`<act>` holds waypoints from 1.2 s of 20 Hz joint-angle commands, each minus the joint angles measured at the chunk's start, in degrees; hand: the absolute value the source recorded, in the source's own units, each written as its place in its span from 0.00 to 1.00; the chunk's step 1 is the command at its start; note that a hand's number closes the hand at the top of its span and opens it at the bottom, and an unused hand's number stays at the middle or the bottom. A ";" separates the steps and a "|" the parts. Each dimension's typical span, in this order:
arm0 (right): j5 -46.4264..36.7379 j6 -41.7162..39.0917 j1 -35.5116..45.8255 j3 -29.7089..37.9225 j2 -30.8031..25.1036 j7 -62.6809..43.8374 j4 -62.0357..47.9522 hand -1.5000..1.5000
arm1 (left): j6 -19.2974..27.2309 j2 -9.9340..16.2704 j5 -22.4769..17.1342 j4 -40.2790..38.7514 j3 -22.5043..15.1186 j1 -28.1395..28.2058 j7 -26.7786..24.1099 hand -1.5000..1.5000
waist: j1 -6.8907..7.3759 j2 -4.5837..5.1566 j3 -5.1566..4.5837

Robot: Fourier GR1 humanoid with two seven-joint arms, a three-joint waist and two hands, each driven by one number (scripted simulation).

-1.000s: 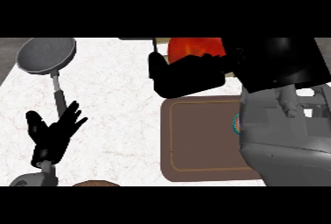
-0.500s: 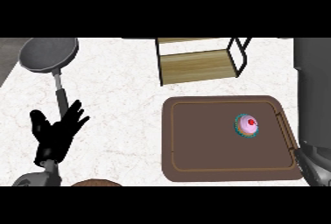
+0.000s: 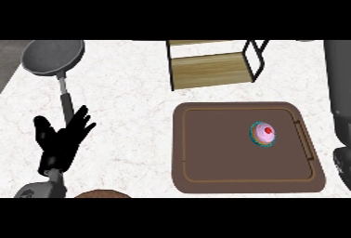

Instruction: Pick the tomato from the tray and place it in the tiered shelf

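No tomato visible on my tray (image 3: 205,179) (just a cupcake (image 3: 263,134)); tiered shelf (image 3: 209,69) looks bare. Left hand (image 3: 60,142) rests released; right hand unseen. Next: locate tomato.

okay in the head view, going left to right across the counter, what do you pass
Frying pan and the open left hand below it at about the same place, then the tiered shelf, then the brown tray, then the small pink-and-teal cupcake-like item on the tray, then a grey forearm at the right edge.
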State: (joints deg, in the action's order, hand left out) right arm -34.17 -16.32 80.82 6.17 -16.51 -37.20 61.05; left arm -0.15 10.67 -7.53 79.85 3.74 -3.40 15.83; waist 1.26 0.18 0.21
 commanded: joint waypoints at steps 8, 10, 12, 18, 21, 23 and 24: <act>-4.58 7.80 3.47 0.12 -1.32 12.96 -18.26 1.00 | -2.01 0.67 -0.70 -0.26 0.46 1.92 1.23 0.50 | 0.49 0.31 -0.26; -4.81 8.73 5.36 0.41 -0.58 13.57 -21.46 1.00 | 1.19 -2.02 2.23 -2.37 -1.57 -0.53 0.58 0.50 | 0.33 0.40 -0.27; -6.13 10.53 4.41 -0.01 -2.05 17.93 -23.76 1.00 | 0.56 -1.52 1.19 -2.81 -0.43 -0.43 0.63 0.50 | 0.39 0.48 -0.26; -7.14 16.98 3.66 0.88 -0.49 23.78 -30.49 1.00 | -0.28 -0.54 -0.02 0.54 -0.45 -1.69 5.72 0.50 | 0.72 0.51 -0.22; -6.77 16.56 6.55 1.34 0.41 24.29 -32.34 1.00 | 0.95 -2.02 2.19 -4.55 -0.46 -1.77 0.43 0.50 | 0.38 0.49 -0.27; -6.17 15.09 6.43 1.80 -0.77 26.66 -32.80 1.00 | -0.53 -1.15 0.97 -1.57 -0.29 -0.01 2.00 0.50 | 0.32 0.30 -0.24; -5.96 14.22 8.01 2.62 -2.50 28.20 -35.22 1.00 | 0.00 -0.26 0.86 -2.96 0.86 -3.55 3.03 0.50 | 0.54 0.55 -0.25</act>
State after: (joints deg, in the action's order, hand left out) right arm -40.49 -1.58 87.23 7.70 -17.43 -12.59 29.37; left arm -0.54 10.47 -6.88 79.33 4.38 -4.72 17.24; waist 1.92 0.43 0.29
